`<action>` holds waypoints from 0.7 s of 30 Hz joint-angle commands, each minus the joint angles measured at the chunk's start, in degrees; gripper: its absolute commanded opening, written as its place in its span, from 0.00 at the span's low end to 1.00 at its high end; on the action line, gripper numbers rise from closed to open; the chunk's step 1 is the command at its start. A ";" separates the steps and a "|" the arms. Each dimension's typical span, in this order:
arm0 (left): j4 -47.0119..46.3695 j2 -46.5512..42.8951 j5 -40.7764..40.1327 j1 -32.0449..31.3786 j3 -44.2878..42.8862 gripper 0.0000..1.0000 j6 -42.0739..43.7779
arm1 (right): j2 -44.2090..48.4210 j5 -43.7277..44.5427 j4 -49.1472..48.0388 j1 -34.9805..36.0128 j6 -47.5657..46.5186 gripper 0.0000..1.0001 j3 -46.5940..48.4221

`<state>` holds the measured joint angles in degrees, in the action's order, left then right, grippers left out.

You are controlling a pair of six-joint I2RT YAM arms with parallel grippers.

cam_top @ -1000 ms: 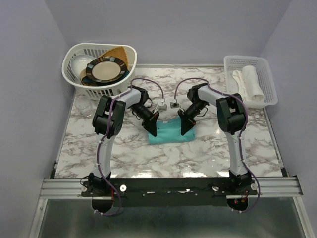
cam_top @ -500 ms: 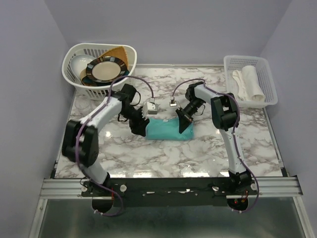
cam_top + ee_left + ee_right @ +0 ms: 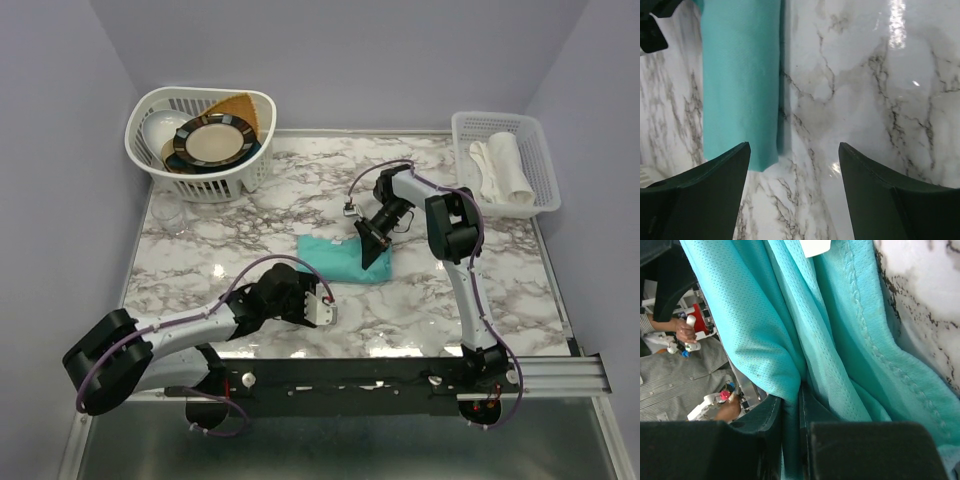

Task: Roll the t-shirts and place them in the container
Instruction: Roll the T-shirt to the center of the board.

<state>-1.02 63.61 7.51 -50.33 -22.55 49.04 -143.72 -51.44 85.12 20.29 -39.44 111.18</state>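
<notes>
A teal-green t-shirt (image 3: 340, 258) lies folded into a narrow band on the marble table (image 3: 460, 300). My right gripper (image 3: 371, 254) is at its right end, shut on a fold of the fabric. In the right wrist view the cloth (image 3: 840, 340) is pinched between the two dark fingers of the gripper (image 3: 792, 410). My left gripper (image 3: 318, 301) is low over the table just in front of the shirt's left end, apart from it. In the left wrist view it (image 3: 792, 165) is open over bare marble, with the shirt (image 3: 740, 80) ahead on the left.
A white basket (image 3: 150, 150) with plates stands at the back left, and a clear glass (image 3: 170, 215) sits in front of it. A white tray (image 3: 540, 140) holding rolled white cloth is at the back right. The left arm stretches low along the near left edge.
My left gripper let go of the shirt's left end, opened wide and pulled back toward the near edge. The right gripper kept its hold, and the shirt now lies flat.
</notes>
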 commanded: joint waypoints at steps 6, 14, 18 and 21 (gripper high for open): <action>-26.93 8.88 -11.46 -2.06 5.23 0.82 10.19 | -4.81 9.25 1.89 0.45 -2.75 0.22 1.06; -25.70 17.41 -13.30 -2.06 1.11 0.78 11.52 | -4.90 9.17 1.89 0.36 -2.31 0.23 1.06; -22.90 22.33 -14.54 -2.06 -3.71 0.70 10.03 | -5.17 9.25 2.24 0.45 -2.39 0.23 1.32; -14.30 23.92 -12.00 -1.18 -8.46 0.53 7.75 | -5.08 9.17 2.24 0.36 -2.48 0.23 1.32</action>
<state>-24.45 84.84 -5.37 -52.14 -25.58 59.59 -144.66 -51.44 86.21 20.29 -39.42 112.38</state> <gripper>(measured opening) 0.618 0.233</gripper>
